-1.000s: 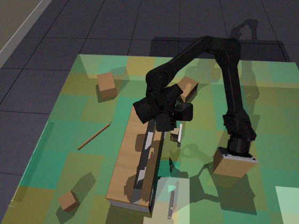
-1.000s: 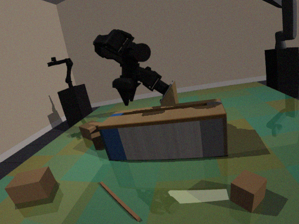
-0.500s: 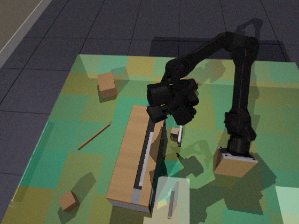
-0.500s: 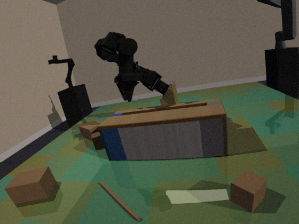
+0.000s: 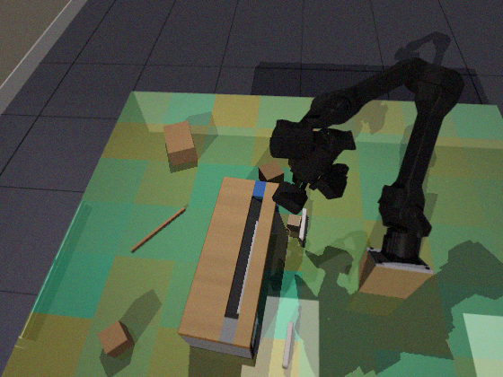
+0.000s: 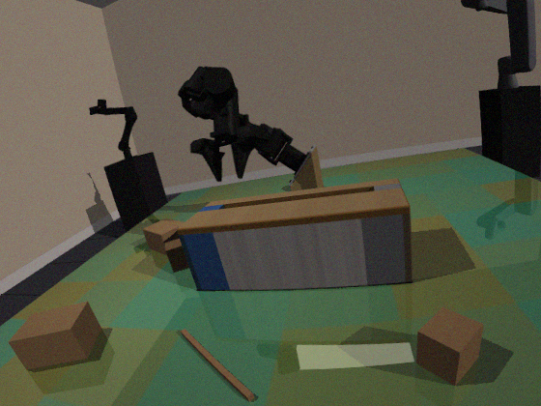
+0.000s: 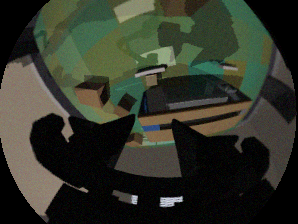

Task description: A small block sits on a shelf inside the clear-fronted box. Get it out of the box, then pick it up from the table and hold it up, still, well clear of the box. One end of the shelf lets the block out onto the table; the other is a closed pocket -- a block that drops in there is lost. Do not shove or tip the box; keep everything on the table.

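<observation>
The fingers [image 5: 302, 185] [image 6: 230, 179] stand spread, with nothing between them, above the box [image 5: 208, 251] [image 6: 295, 256] [image 7: 200, 113]. The block [image 5: 294, 221] [image 7: 151, 79], as I judge it, sits out on the surface [image 5: 157, 184] [image 6: 145, 309] [image 7: 115, 60], below the fingers, beside a pale strip [image 5: 303, 224] [image 7: 150, 72]. Coming down askew, a fingertip could clip the box or strip and knock the block out of reach.

The end effector [image 5: 302, 185] [image 6: 230, 180] [image 7: 153, 119] points down, fingers parted.
</observation>
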Controlling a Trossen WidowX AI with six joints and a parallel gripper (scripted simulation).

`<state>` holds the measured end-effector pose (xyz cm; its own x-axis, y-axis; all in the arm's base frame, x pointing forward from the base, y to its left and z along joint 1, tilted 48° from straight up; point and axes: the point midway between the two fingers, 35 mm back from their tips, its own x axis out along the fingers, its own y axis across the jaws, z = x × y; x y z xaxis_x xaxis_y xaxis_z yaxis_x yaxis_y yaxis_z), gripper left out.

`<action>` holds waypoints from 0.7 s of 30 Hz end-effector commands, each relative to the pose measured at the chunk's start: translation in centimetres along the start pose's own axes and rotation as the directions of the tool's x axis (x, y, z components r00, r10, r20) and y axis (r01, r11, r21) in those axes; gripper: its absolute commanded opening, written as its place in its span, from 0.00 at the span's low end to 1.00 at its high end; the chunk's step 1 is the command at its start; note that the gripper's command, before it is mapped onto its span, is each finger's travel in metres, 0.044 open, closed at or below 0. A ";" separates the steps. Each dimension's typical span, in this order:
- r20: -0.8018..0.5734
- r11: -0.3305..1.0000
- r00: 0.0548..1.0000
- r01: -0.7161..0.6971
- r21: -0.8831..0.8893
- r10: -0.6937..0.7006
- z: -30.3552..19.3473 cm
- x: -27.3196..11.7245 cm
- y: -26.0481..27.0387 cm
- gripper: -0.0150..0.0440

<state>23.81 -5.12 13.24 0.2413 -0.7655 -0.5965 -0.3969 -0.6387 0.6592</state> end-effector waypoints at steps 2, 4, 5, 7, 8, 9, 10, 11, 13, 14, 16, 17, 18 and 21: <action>-0.058 0.957 0.997 0.041 -0.288 -0.060 0.9 -0.1 0.3 0.74; -0.058 0.957 0.997 0.041 -0.288 -0.060 0.9 -0.1 0.3 0.74; -0.058 0.957 0.997 0.041 -0.288 -0.060 0.9 -0.1 0.3 0.74; -0.058 0.957 0.997 0.041 -0.288 -0.060 0.9 -0.1 0.3 0.74; -0.058 0.957 0.997 0.041 -0.288 -0.060 0.9 -0.1 0.3 0.74; -0.058 0.957 0.997 0.041 -0.288 -0.060 0.9 -0.1 0.3 0.74; -0.058 0.957 0.997 0.041 -0.288 -0.060 0.9 -0.1 0.3 0.74; -0.058 0.957 0.997 0.041 -0.288 -0.060 0.9 -0.1 0.3 0.74; -0.056 0.971 0.997 0.045 -0.236 -0.060 0.9 0.0 0.3 0.74; -0.055 0.984 0.997 0.050 -0.170 -0.060 1.0 0.1 0.3 0.74; -0.051 0.998 0.997 0.063 0.032 -0.061 1.1 0.5 0.2 0.74; -0.049 0.988 0.997 0.068 0.140 -0.061 1.1 0.6 0.2 0.74; -0.047 0.967 0.997 0.072 0.246 -0.062 1.2 0.8 0.2 0.74; -0.042 0.836 0.997 0.076 0.544 -0.063 1.4 1.4 0.2 0.74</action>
<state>22.99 -5.68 12.67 0.3103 -0.7305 -0.6084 -0.5045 -0.6689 0.5459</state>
